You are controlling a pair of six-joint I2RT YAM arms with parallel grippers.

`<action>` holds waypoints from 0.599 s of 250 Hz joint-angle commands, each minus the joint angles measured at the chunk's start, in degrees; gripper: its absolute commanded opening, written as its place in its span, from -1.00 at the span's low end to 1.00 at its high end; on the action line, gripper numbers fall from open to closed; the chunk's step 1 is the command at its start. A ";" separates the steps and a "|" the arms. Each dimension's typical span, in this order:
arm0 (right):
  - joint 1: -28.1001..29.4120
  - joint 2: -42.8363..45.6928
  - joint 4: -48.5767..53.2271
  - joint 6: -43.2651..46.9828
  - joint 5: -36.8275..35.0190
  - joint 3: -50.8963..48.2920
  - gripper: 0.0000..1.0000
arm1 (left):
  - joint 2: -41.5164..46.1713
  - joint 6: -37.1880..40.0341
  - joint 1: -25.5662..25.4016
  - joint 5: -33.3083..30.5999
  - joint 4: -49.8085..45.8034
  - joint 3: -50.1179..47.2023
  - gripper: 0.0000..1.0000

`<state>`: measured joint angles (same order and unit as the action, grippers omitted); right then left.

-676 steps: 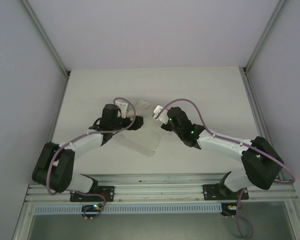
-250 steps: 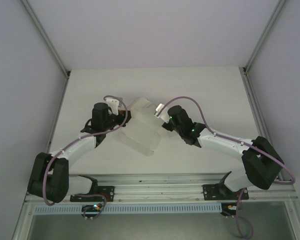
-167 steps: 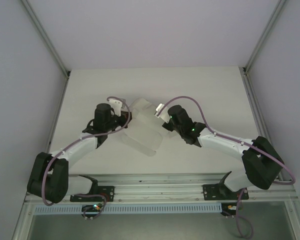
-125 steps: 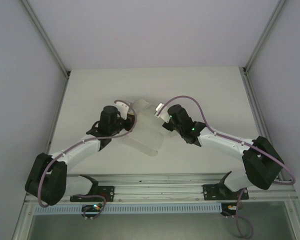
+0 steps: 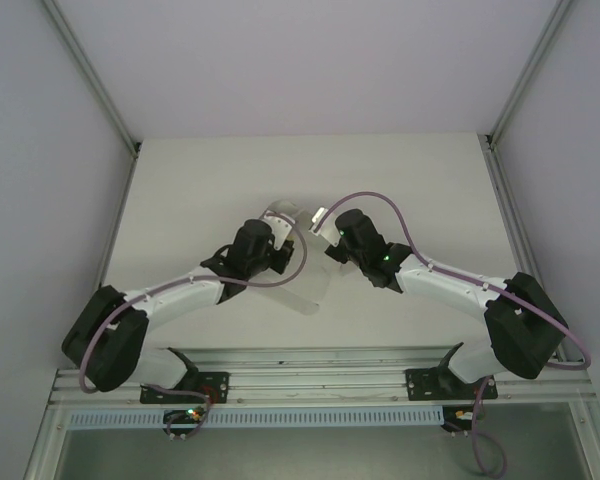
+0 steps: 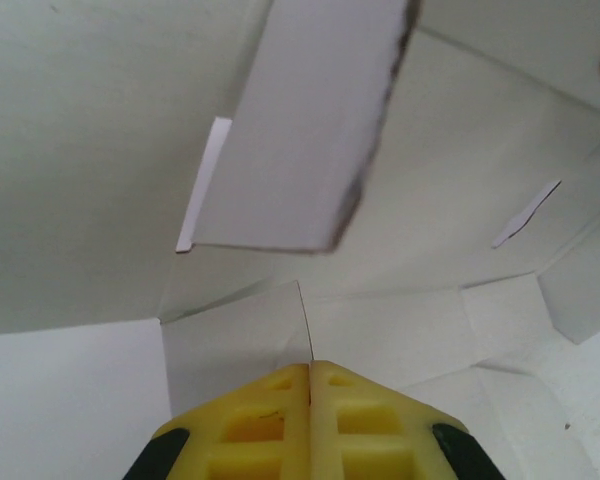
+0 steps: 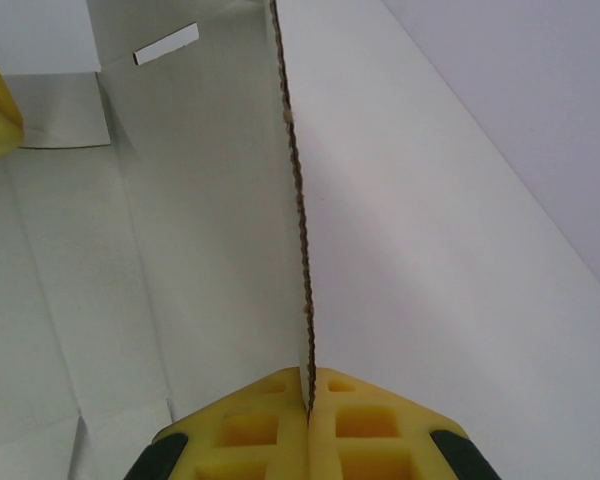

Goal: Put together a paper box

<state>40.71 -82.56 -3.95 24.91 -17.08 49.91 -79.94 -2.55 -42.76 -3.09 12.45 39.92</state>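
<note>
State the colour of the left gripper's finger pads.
Yellow: the pads of the left gripper show best in the left wrist view.

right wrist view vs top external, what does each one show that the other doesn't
Right wrist gives the close detail: the right pincer shut on the raw edge of a paper box panel seen edge-on, plus a narrow slot cut in the card. Top external gives the layout: the left arm and right arm angled in toward each other over the table, with cables looping off the wrists. Both share the pale card of the box, at the right arm's tip.
</note>
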 commanded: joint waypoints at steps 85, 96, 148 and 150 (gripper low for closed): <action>1.11 -4.54 -3.08 10.89 -7.09 0.81 -1.00 | 11.31 -5.07 2.49 0.64 -2.04 -4.48 0.23; 1.54 -5.60 -5.13 13.77 -9.02 0.51 -1.00 | 14.33 -6.20 3.66 2.14 -2.48 -5.90 0.41; 2.74 -9.81 -16.56 26.76 -11.34 -1.24 -1.00 | 26.09 -13.68 11.43 2.89 -9.00 -9.61 1.00; 2.83 -9.98 -17.09 27.23 -11.42 -1.29 -1.00 | 26.25 -13.99 11.81 2.73 -9.43 -9.60 1.00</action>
<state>42.54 -90.37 -11.22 41.12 -25.02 49.87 -57.47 -10.68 -34.79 -1.08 8.88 31.48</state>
